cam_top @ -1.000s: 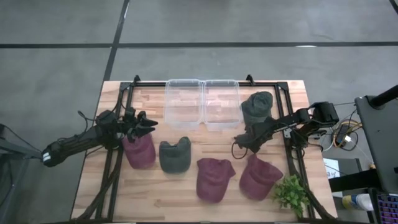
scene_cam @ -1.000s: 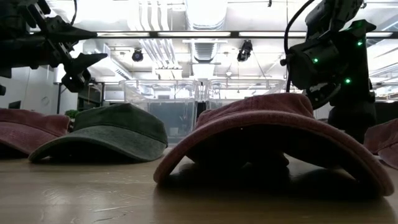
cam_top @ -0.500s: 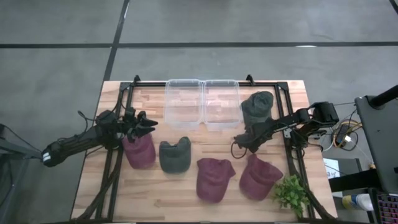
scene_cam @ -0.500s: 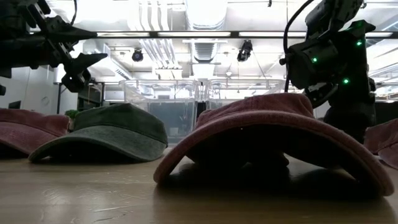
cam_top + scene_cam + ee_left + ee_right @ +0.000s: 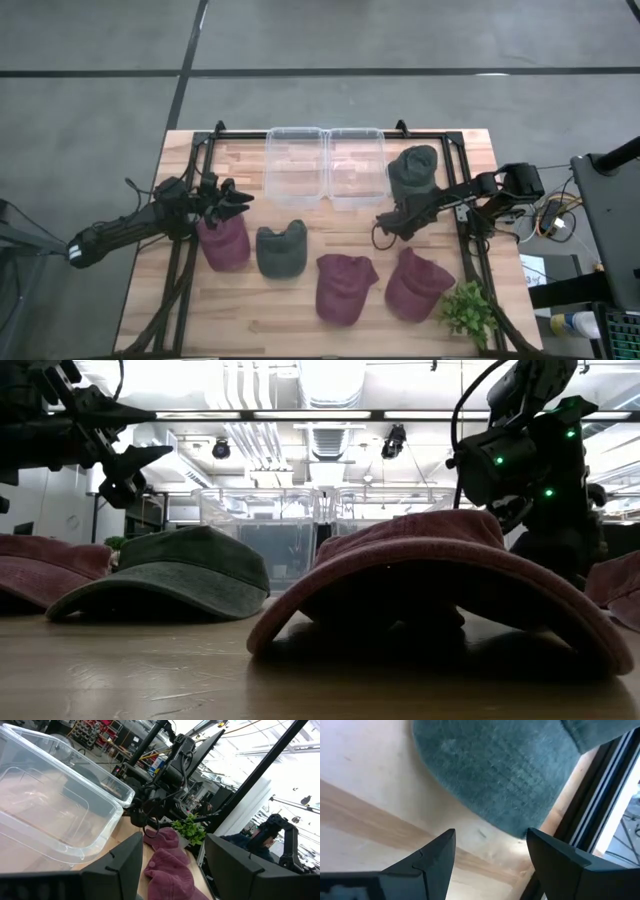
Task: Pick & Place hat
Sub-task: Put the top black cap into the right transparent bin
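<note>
Five caps lie crown-up on the wooden table. A dark green cap (image 5: pixel 413 172) sits near the far right, beside the right clear bin (image 5: pixel 357 165). In a row nearer lie a maroon cap (image 5: pixel 225 242), a green cap (image 5: pixel 280 250) and two more maroon caps (image 5: pixel 343 287) (image 5: pixel 417 285). My right gripper (image 5: pixel 385 226) hovers open just near-left of the far green cap (image 5: pixel 505 770), whose brim edge lies beyond the fingers. My left gripper (image 5: pixel 236 200) is open, held above the far end of the left maroon cap.
Two clear plastic bins (image 5: pixel 297 165) stand side by side at the far middle of the table. A small green plant (image 5: pixel 467 310) sits at the near right corner. A black frame rail (image 5: pixel 462 215) runs along the right side, close to the far green cap.
My right gripper has drifted slightly toward the table's left, staying open. The caps and my left arm have kept still.
</note>
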`<move>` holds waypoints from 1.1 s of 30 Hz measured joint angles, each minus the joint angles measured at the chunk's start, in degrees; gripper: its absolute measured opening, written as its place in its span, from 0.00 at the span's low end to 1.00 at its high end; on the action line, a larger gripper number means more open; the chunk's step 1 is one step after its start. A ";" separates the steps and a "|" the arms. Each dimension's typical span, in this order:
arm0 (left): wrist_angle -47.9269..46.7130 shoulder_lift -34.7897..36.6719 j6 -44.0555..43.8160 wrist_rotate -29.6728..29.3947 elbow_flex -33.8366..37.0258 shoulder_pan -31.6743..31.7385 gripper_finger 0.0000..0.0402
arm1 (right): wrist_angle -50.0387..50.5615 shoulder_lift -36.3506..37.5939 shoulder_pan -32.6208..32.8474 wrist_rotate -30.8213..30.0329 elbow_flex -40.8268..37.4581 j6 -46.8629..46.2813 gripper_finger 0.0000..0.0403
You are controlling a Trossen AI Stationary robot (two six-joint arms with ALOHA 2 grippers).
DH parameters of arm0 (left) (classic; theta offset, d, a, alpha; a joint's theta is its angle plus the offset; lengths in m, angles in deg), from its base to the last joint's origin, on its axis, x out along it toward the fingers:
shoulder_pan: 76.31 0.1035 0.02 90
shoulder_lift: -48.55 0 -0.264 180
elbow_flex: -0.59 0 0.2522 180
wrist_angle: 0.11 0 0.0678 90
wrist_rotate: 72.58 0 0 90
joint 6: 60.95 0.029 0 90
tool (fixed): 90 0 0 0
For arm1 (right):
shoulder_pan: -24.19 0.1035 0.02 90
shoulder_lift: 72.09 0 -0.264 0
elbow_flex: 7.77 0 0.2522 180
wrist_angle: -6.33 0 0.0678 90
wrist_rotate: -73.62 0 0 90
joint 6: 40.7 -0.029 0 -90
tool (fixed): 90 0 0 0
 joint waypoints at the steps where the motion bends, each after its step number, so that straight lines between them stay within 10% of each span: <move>1: 0.00 0.02 -0.02 0.02 0.00 0.00 0.51 | 0.05 0.00 -0.01 -0.46 0.00 0.14 0.58; 33: 0.02 0.01 0.00 0.00 0.00 0.02 0.51 | 1.02 -8.79 -2.34 -2.61 0.22 -7.16 0.56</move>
